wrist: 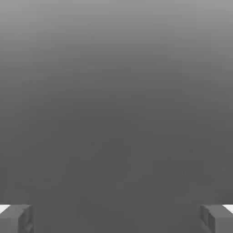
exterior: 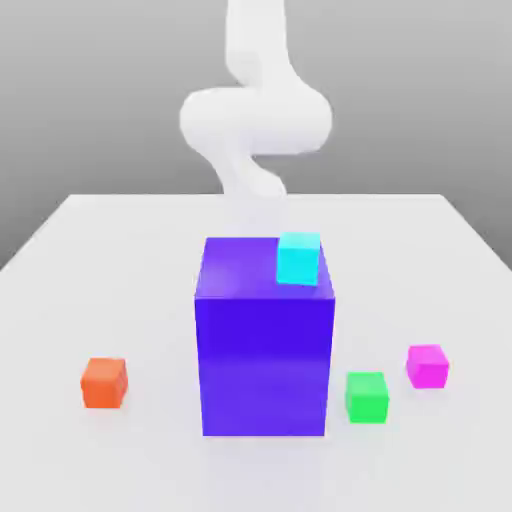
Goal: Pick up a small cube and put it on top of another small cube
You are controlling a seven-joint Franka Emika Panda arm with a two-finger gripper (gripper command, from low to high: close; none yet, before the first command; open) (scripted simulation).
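The small magenta-pink cube (exterior: 427,365) sits on the white table (exterior: 100,250) at the exterior view's right, just behind a green cube (exterior: 366,396). An orange cube (exterior: 104,382) lies at the exterior view's left. A cyan small cube (exterior: 298,258) rests on the top of a large blue-violet block (exterior: 265,350), near its right edge. My white arm (exterior: 255,120) curls up behind that block. In the hand view my gripper (wrist: 116,219) is open, its grey fingertips (wrist: 16,218) wide apart with nothing between them, facing plain grey background.
The large blue-violet block stands in the middle of the table, between the arm and the table's near part. The small cubes on the table lie well apart from one another except the green and magenta ones, which are close.
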